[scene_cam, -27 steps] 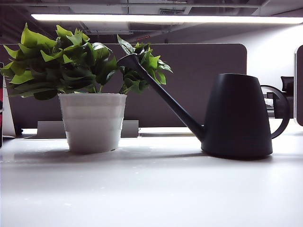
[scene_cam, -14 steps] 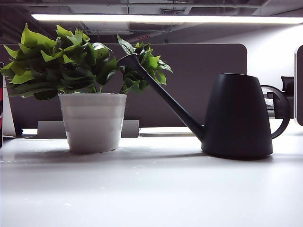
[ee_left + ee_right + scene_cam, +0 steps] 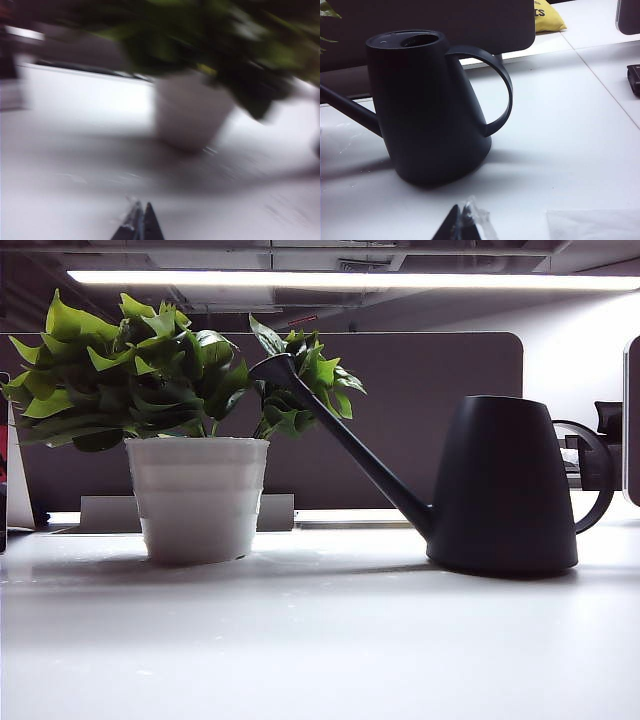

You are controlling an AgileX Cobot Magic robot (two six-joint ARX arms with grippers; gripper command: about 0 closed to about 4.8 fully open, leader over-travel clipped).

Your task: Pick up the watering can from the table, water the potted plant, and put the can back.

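Note:
The dark grey watering can (image 3: 500, 485) stands upright on the white table (image 3: 320, 640), right of the potted plant (image 3: 195, 495). Its long spout (image 3: 340, 435) points up into the leaves. Neither gripper shows in the exterior view. The left wrist view is blurred; there my left gripper (image 3: 141, 220) is shut and empty, low over the table, short of the white pot (image 3: 190, 112). My right gripper (image 3: 462, 220) is shut and empty, a little in front of the can (image 3: 425, 110), whose loop handle (image 3: 502, 95) is turned to the side.
A grey partition panel (image 3: 420, 420) runs behind the plant and can. The right wrist view shows a yellow bag (image 3: 547, 17) behind the panel, a black object (image 3: 634, 77) at the table's edge and a white sheet (image 3: 592, 225) beside my gripper.

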